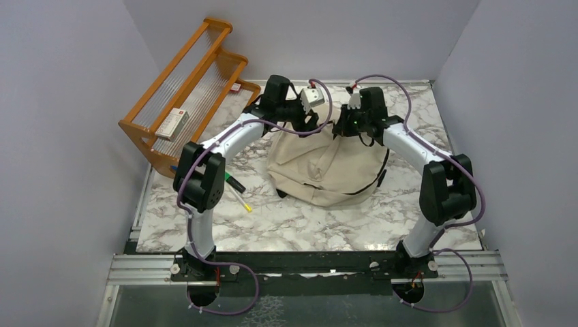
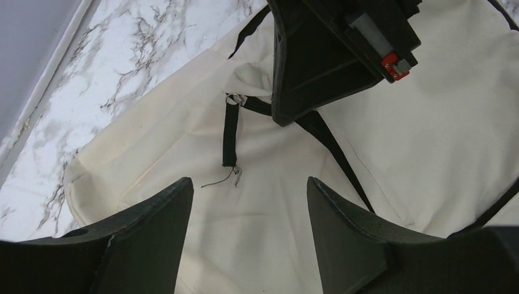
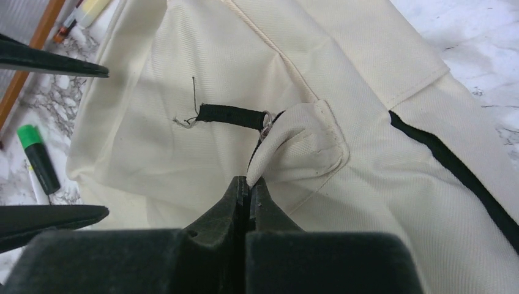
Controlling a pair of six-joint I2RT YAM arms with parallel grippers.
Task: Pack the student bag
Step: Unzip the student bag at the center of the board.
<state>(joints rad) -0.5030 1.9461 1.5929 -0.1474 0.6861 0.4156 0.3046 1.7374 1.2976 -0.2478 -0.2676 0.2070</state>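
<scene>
Pale grey walls (image 1: 68,136); marble table (image 1: 307,225); wooden rack (image 1: 184,85) left.

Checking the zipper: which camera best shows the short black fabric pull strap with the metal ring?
Right wrist: the black pull strap lies close and unblocked on the cream canvas backpack. Left wrist shows it too, less sharply; the top view cannot resolve it.

My left arm (image 1: 228,136) and right arm (image 1: 409,144) are white tubes with blocky black joints, each trailed by a purple cable (image 1: 329,102). My left fingers (image 2: 153,233) and right fingers (image 3: 235,202) are matte black wedges. A green light (image 1: 357,123) glows on my right wrist, toward twelve o'clock.
</scene>
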